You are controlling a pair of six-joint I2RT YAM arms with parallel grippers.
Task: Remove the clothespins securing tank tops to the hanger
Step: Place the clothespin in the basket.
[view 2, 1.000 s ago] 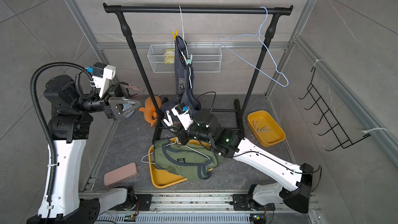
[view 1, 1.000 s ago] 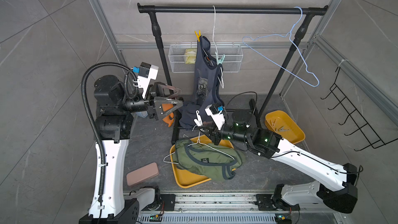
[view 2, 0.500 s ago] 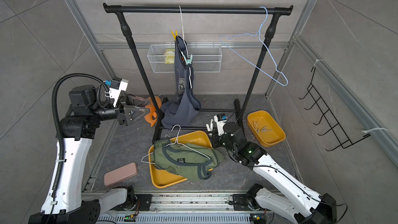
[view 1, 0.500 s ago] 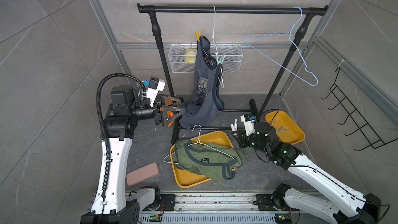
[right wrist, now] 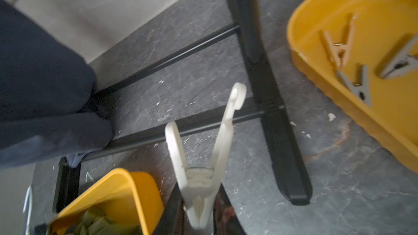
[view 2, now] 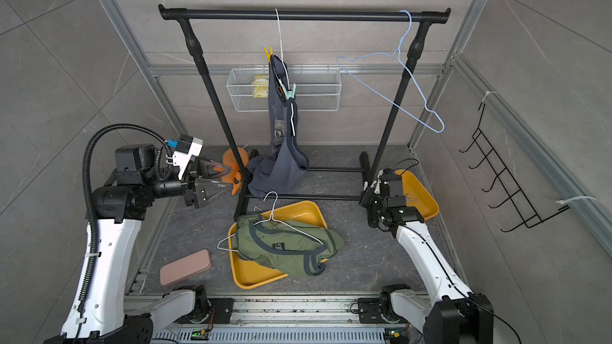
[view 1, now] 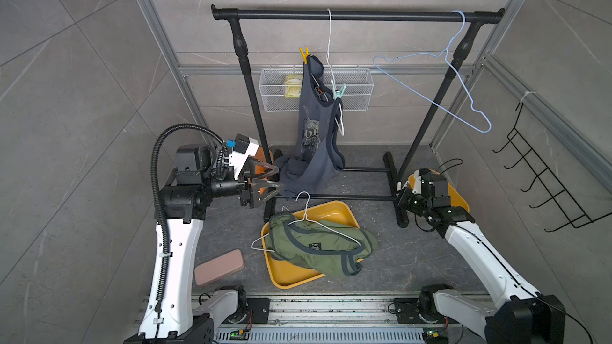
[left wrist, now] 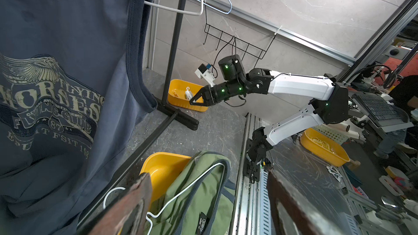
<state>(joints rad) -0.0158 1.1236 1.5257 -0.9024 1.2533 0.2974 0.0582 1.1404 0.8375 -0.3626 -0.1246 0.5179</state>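
You are pinching a white clothespin point(right wrist: 204, 152) by its handle end in the right gripper point(right wrist: 199, 202). Its jaws are standing nearly closed on the pin, so the pin's own mouth is gaping wide and gripping nothing. The pin is hovering above the floor beside the foot of the rack point(right wrist: 273, 136), near the small yellow tray point(right wrist: 373, 127), where three other clothespins point(right wrist: 337, 46) are already lying. So you appear to be in the drop-off step for this pin. The next move is calling for a short reach over the tray's rim, then a release wide enough that the pin falls clear rather than clinging to a pad. Your left gripper point(view 1: 271, 180) is standing wide open and holding nothing, just beside the lower folds of the slate blue tank top point(view 1: 313, 134), which is hanging from the white hanger point(left wrist: 172, 8) on the rack. Two pins are showing on it: a yellow clothespin point(view 1: 304, 54) at the upper strap and a mint green clothespin point(view 1: 339, 91) lower down, and one of these is likely waiting for you next. The olive tank top point(view 1: 318, 246) is lying in the large yellow tray point(view 1: 334, 213), with no pin showing on it.
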